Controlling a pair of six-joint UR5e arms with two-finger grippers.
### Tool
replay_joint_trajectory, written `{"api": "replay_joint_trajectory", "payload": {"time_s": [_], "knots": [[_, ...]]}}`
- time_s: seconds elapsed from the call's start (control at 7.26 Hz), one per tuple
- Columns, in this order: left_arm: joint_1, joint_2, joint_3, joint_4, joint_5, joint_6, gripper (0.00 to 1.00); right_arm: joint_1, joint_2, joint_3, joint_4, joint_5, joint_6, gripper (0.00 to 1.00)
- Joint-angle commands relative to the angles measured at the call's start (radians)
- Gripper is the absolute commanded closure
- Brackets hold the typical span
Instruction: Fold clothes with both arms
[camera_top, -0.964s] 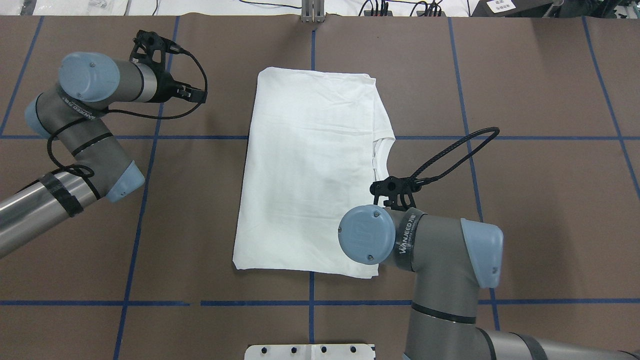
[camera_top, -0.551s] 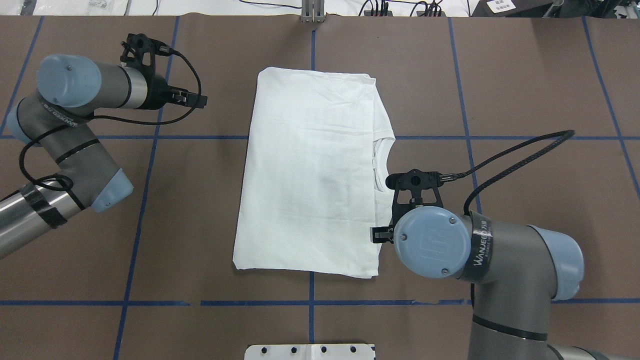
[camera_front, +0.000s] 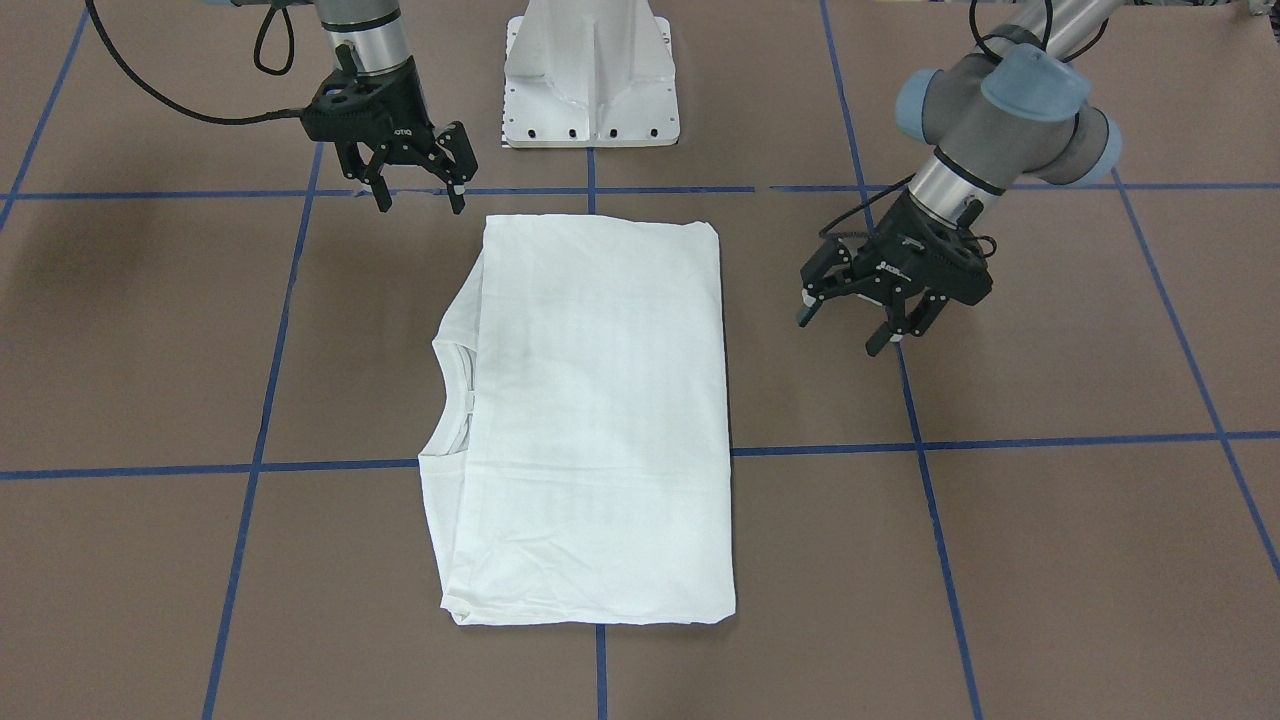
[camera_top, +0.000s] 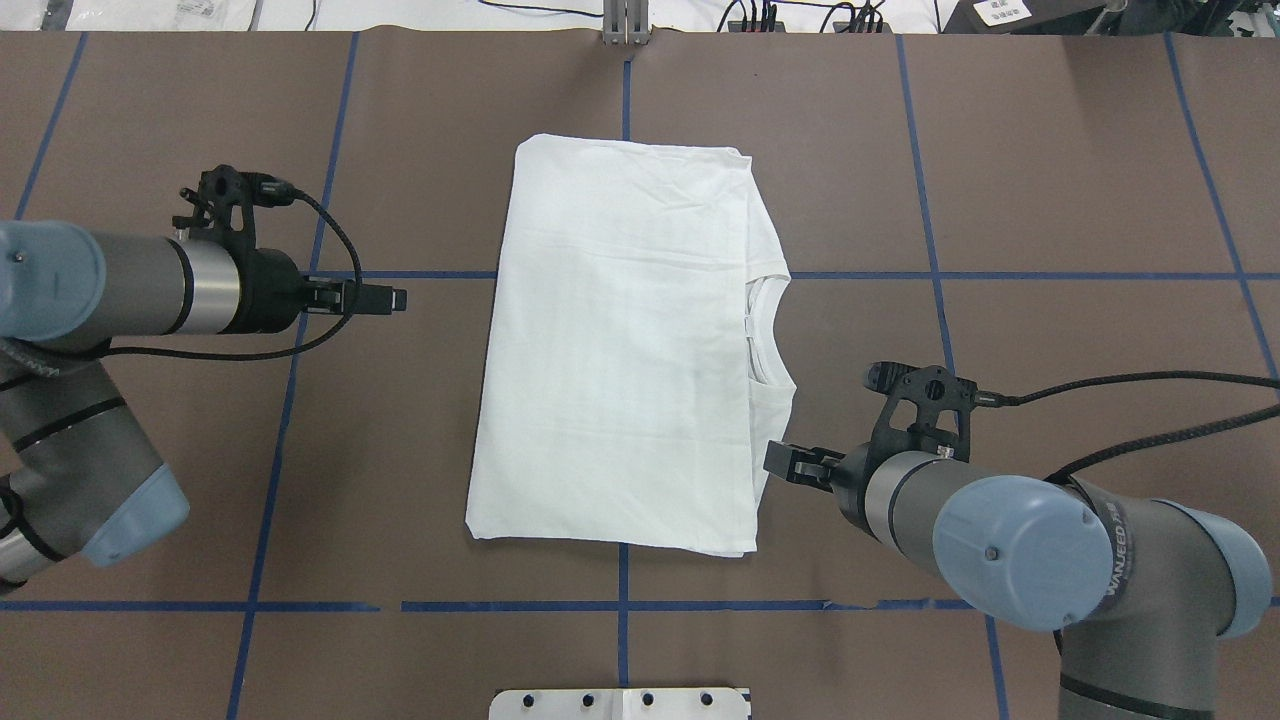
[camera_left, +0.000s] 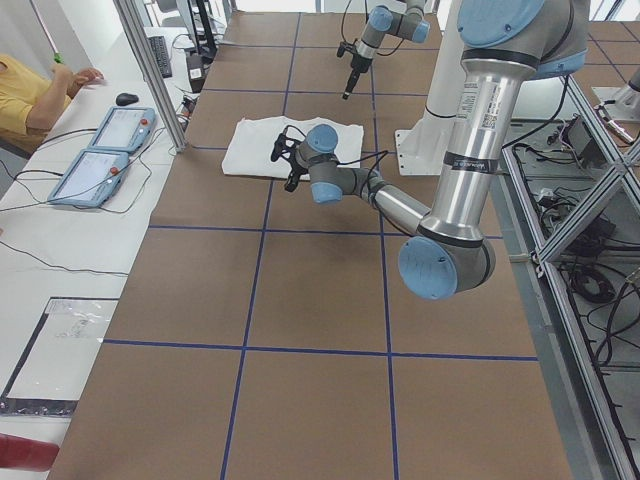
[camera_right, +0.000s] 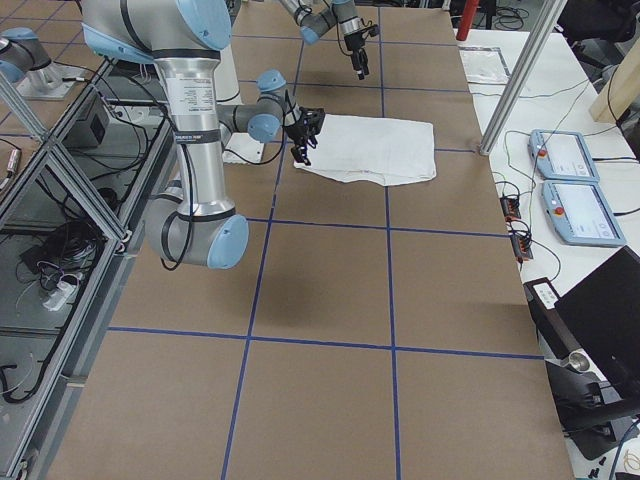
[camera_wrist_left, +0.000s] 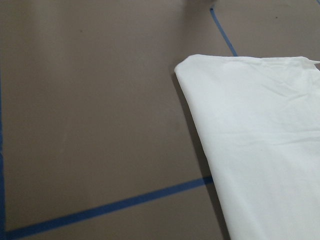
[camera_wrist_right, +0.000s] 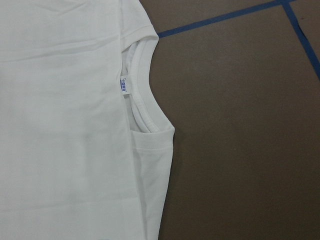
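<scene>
At mid-counter: one white shirt (camera_top: 620, 350), folded to a flat rectangle, its long side running away from the robot. The ribbed collar (camera_wrist_right: 145, 95) opens on the shirt's right edge, half covered by the top layer. A small neck label (camera_wrist_right: 123, 85) with blue print sits just inside it. The left edge is a smooth fold, and light creases cross the top layer.

Counter (camera_top: 1050, 180): brown, marked into squares by blue tape lines (camera_top: 1000, 275).

Left gripper (camera_front: 850, 325): fingers spread, empty. It is held over the counter near the shirt's left edge, pointing toward the cloth and apart from it.

Right gripper (camera_front: 420, 200): fingers spread, empty. It is just beside the shirt's near right corner, not touching the cloth.

Left wrist view: one rounded corner of the shirt and bare counter.

Right wrist view: collar, label and the shirt's right edge.

Base (camera_front: 590, 80): white pedestal at the robot's edge of the counter, apart from the shirt.
</scene>
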Motion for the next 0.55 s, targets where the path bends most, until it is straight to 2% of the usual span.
{"api": "replay_joint_trajectory", "payload": {"time_s": [0.0, 0.28, 0.41], "knots": [[0.198, 0.042, -0.063, -0.001, 0.159, -0.236, 0.0, -0.097, -0.032, 0.003, 0.073, -0.144, 0.229, 0.0], [0.356, 0.036, -0.057, 0.0, 0.313, -0.356, 0.0, -0.134, -0.034, 0.0, 0.092, -0.187, 0.275, 0.0], [0.393, 0.028, -0.051, 0.002, 0.324, -0.356, 0.0, -0.135, -0.035, -0.001, 0.092, -0.191, 0.275, 0.0]]}}
